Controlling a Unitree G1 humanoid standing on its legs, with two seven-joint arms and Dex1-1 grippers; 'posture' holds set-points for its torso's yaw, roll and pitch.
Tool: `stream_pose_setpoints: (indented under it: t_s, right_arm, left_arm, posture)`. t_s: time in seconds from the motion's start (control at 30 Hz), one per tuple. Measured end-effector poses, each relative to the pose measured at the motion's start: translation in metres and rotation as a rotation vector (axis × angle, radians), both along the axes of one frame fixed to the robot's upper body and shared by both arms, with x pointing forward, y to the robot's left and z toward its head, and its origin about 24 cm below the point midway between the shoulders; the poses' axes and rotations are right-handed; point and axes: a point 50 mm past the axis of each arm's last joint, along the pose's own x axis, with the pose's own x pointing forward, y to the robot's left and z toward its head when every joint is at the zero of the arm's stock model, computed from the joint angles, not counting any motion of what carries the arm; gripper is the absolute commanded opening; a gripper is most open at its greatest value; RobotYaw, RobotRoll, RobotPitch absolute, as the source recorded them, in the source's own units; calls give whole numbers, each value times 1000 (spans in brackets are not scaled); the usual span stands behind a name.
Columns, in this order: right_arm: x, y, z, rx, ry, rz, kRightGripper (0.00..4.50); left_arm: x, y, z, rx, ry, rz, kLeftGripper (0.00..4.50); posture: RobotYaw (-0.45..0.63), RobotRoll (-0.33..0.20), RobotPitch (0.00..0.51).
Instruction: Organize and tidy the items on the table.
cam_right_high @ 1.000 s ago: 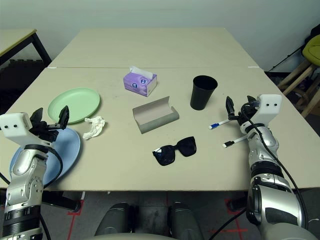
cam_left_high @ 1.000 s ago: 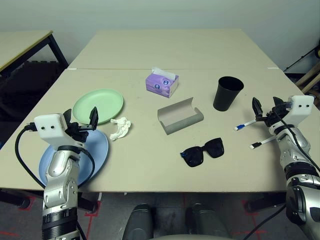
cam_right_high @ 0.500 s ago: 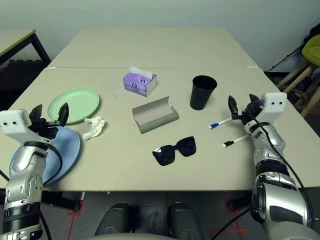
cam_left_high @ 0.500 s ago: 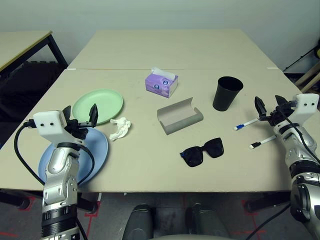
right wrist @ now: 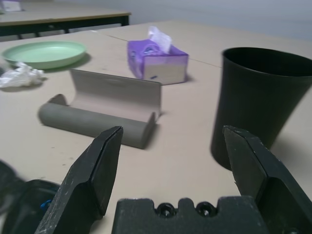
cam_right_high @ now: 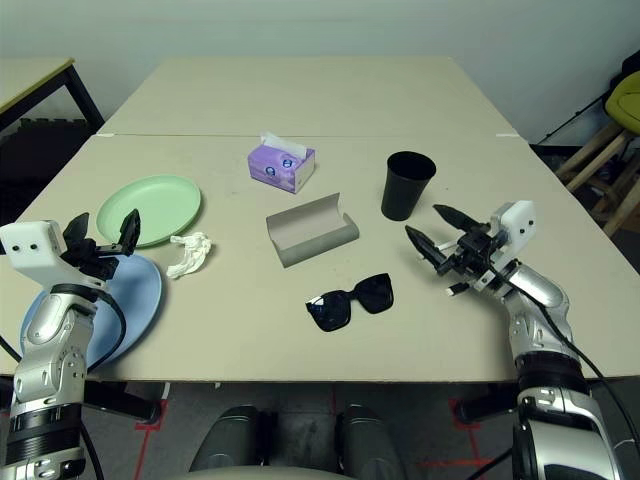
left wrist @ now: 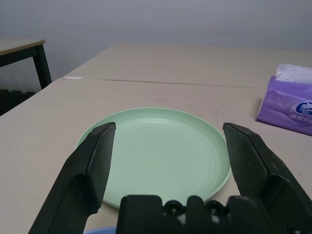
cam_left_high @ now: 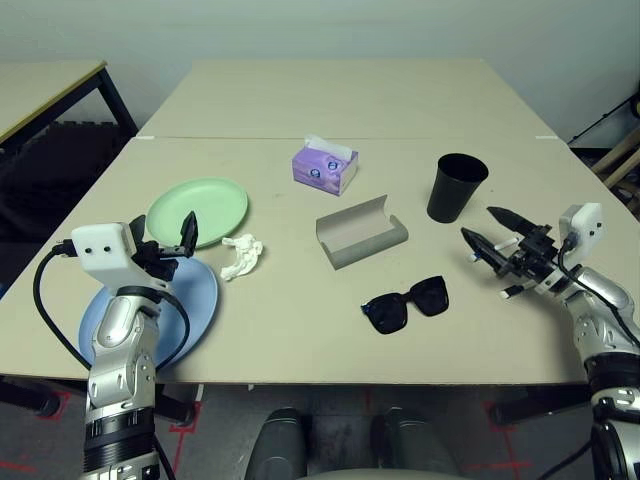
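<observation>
Beige table (cam_left_high: 300,310) holds all items. Green plate (cam_left_high: 197,211) at left, blue plate (cam_left_high: 195,300) nearer robot beside it, tissue (cam_left_high: 241,255) just right of both. Case (cam_left_high: 360,232) open at centre, sunglasses (cam_left_high: 404,304) in front of it, cup (cam_left_high: 456,187) to its right, purple box (cam_left_high: 324,166) behind. Left gripper (cam_left_high: 160,240) over blue plate, jaws wide, empty, aimed at green plate. Right gripper (cam_left_high: 490,229) near cup, jaws wide, empty, over pens (cam_left_high: 511,291).
</observation>
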Motion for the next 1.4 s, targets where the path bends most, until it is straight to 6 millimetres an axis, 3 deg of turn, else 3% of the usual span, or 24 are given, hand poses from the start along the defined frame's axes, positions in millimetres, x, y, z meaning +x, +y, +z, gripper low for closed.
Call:
stream_pose_setpoints:
  t_s: [0.5, 1.13, 1.4]
  right_arm:
    - [-13, 13, 1, 25, -20, 274, 4492]
    - [-23, 22, 10, 8, -146, 478, 4492]
    - [-34, 18, 8, -38, -78, 572, 4492]
  left_arm:
    - [3, 4, 2, 20, -2, -13, 4488]
    - [3, 5, 2, 28, -2, -22, 4488]
    - [4, 5, 4, 33, 4, -26, 4488]
  posture:
    - [96, 0, 10]
    - [94, 0, 16]
    - [95, 0, 18]
